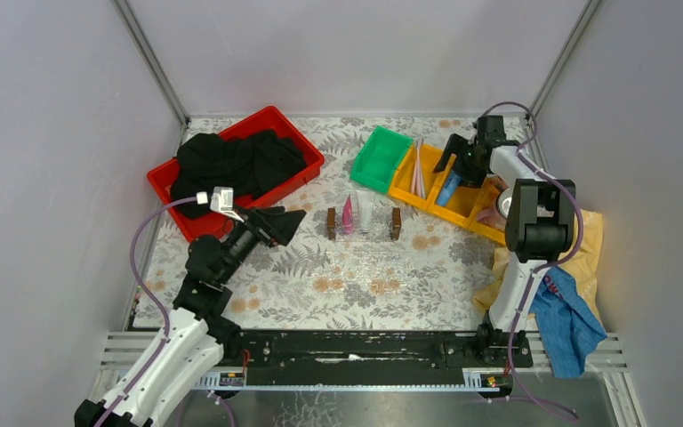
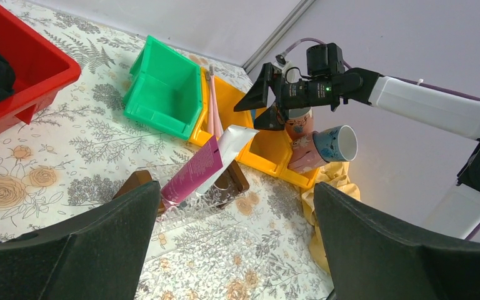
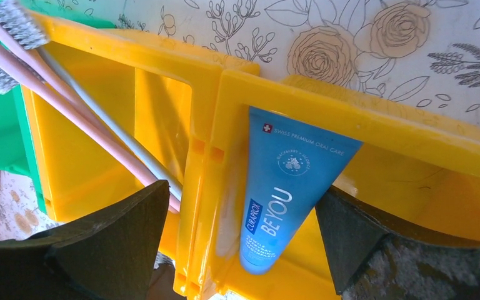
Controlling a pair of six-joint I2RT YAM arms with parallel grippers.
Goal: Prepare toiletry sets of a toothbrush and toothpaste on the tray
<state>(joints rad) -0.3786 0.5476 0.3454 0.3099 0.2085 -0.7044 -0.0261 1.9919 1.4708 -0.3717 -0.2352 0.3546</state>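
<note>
Wide open, my right pincer (image 3: 240,195) straddles the unlifted blue toothpaste (image 3: 284,187); two tubes (image 1: 348,214) lie on the tray (image 1: 373,237) well off, toothbrushes (image 3: 69,107) beside me untouched.

The blue toothpaste tube (image 3: 290,187) reads "SWISS PREMIUM ORAL CARE", "CURAPROX" and "BE YOU".

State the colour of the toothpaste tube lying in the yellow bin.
The tube is blue with white lettering; the right wrist view shows it best.
</note>
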